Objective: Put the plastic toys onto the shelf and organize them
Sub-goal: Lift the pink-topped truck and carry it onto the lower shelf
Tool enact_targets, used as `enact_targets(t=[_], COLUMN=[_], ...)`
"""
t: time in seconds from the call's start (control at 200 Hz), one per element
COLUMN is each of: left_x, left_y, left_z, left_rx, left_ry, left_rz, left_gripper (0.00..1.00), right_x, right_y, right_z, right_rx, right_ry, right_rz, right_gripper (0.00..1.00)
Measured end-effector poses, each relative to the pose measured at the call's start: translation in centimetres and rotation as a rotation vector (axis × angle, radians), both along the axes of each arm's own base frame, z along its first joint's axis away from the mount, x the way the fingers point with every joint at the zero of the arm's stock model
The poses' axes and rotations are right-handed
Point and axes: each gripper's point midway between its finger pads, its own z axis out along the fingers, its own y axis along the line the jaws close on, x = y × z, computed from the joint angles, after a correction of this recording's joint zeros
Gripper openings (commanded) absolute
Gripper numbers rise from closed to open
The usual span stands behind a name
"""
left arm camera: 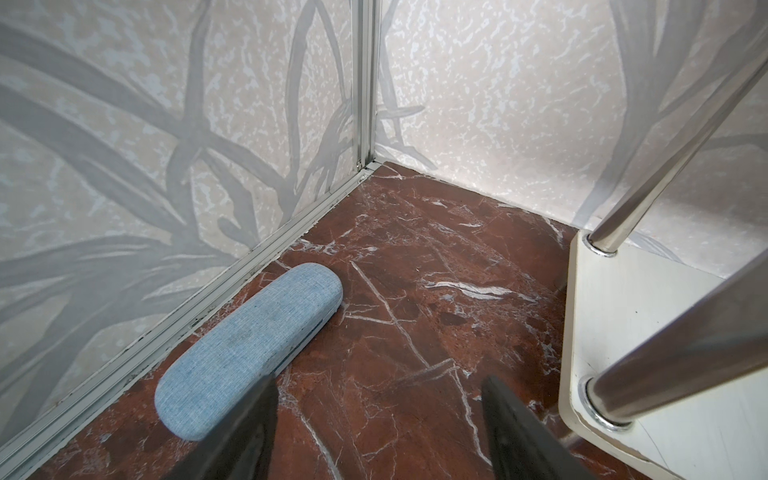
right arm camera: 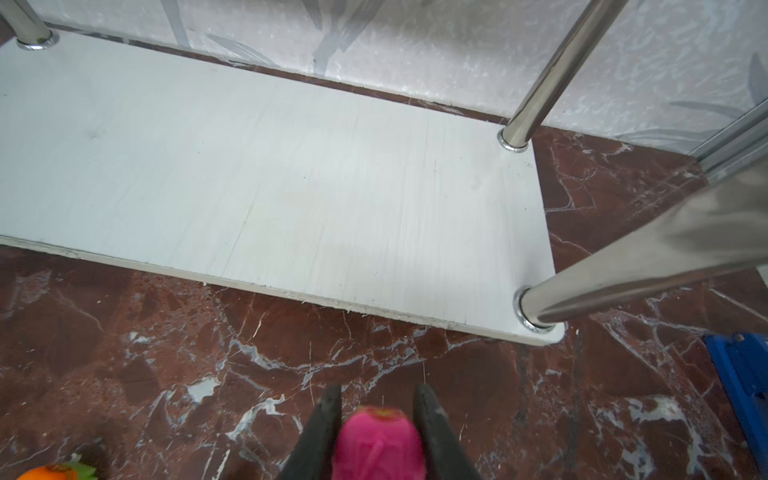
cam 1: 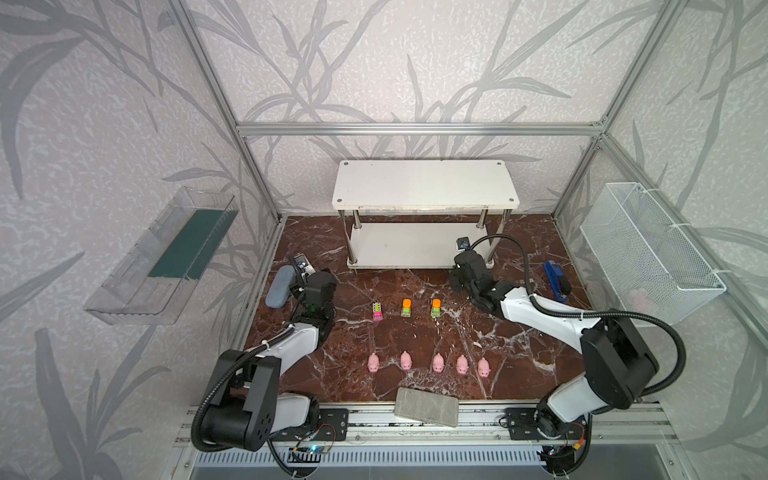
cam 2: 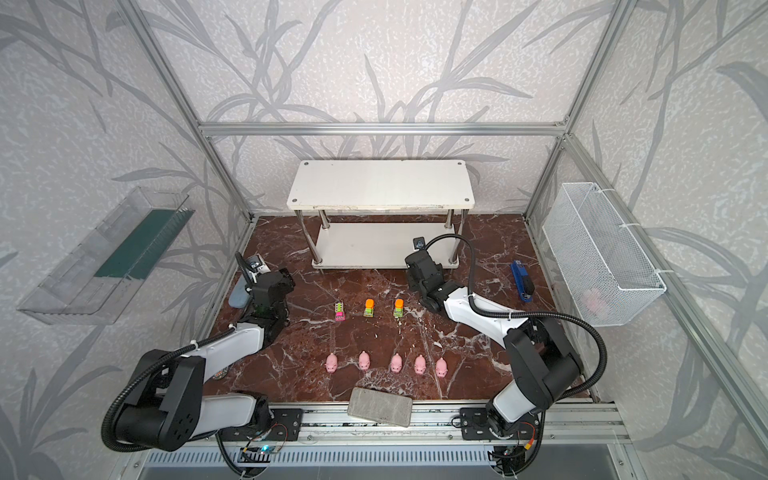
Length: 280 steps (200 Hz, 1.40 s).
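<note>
Glossy marble floor [right arm camera: 124, 353], shiny chrome posts [right arm camera: 552, 70], matt white shelf [right arm camera: 291, 187], cloth-covered case [left arm camera: 249, 340]

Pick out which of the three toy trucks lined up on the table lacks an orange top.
The leftmost truck: pink and green, while the middle truck and rightmost truck have orange tops.

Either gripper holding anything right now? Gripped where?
Yes: right gripper pinches a pink toy across its sides, near the pink end. The left gripper is open, empty.
</note>
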Motion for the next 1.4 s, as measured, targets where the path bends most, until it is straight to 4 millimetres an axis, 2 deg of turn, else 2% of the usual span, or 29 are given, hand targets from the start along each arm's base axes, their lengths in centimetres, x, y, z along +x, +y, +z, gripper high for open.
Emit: enact_targets(t=[0.185, 0.425, 0.72, 1.045, 1.399], left_x=[0.2, 0.4, 0.4, 0.5, 0.9], left_y=[-0.2, -0.4, -0.4, -0.5, -0.7], left_z=[0.2, 0.4, 0.3, -0.2, 0.0], left_rx=[-0.004, -0.009, -0.009, -0.008, -0.012], left_ry=[-0.005, -0.010, -0.007, 0.008, 0.002], left_rz=[-0.010, -0.021, -0.025, -0.027, -0.035], left_gripper=[0.75, 0.75, 0.75, 0.75, 0.75], right_x=[2.5, 5.1, 6.8, 9.0, 10.3], right_y=[-1.0, -1.9, -1.7, -1.2, -2.1], right_z=[-1.3, -1.5, -3.4, -1.8, -2.3], right_rx=[-0.040, 0.001, 0.031, 0.051, 0.051], right_ry=[0.006, -0.019, -0.018, -0.070, -0.066], right_rz=[-0.009, -0.027, 0.002, 0.016, -0.008], right_gripper=[0.29, 0.29, 0.30, 0.29, 0.30])
